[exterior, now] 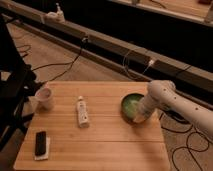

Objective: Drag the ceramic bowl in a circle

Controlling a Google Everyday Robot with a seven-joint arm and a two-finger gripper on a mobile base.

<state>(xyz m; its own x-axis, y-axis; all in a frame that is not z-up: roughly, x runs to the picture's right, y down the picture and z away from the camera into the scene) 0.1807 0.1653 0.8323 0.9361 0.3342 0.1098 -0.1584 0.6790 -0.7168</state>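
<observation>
One camera view only. Round shallow glossy green ceramic bowl sits at right side of light wooden table, close to right edge. White arm comes in from right w/ gripper down at bowl's near-right rim, prob. so it can push or pull the bowl along. Finger state: cannot tell. Left: small white cup; centre: white tube; near-left: dark flat phone-like object.
</observation>
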